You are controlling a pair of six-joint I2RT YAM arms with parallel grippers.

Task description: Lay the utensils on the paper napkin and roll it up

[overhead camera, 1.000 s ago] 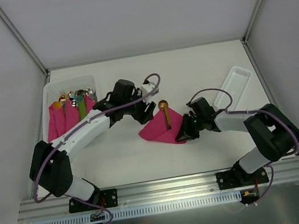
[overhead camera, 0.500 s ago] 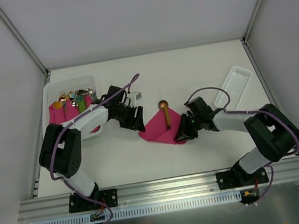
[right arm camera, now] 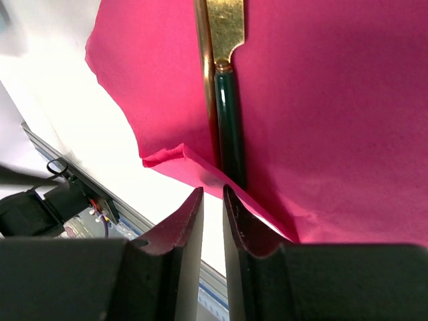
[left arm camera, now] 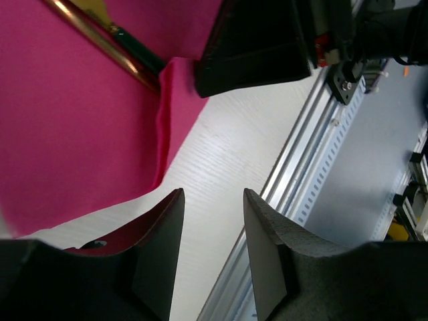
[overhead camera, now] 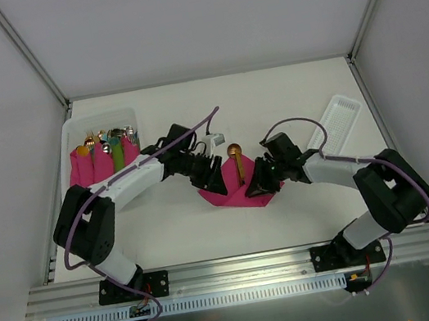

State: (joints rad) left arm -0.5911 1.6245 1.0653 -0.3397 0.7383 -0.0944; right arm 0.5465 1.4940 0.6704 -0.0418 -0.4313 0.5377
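The first part of the task looks done: the slim gold-copper metal utensils (overhead camera: 238, 165) lie on the thin magenta-pink paper napkin (overhead camera: 237, 192), which sits in the middle of the white tabletop (overhead camera: 188, 107), between the two arms. The round spoon bowl sticks out past the far edge of the paper, and the handles run toward the near edge. The rolling, as far as I can judge, is only at its beginning — the paper is not wrapped around the metal. In the right wrist view one near edge is turned up into a small fold just beside the handles, and nothing more.

The napkin is plain and a little wrinkled, and from above it looks pushed in from both sides. In the close views I see a thin copper stem and, touching it, a piece with a dark green grip and a flat gold part.

The left fingers (left arm camera: 167, 227) are apart with nothing between them, at the left edge of the paper. The right fingers (right arm camera: 194, 221) are almost together, with only a thin slit, at the folded near edge — whether they pinch the paper I cannot tell.

At the far left stands a clear plastic bin (overhead camera: 77, 135) with other pink bundles (overhead camera: 95, 169).
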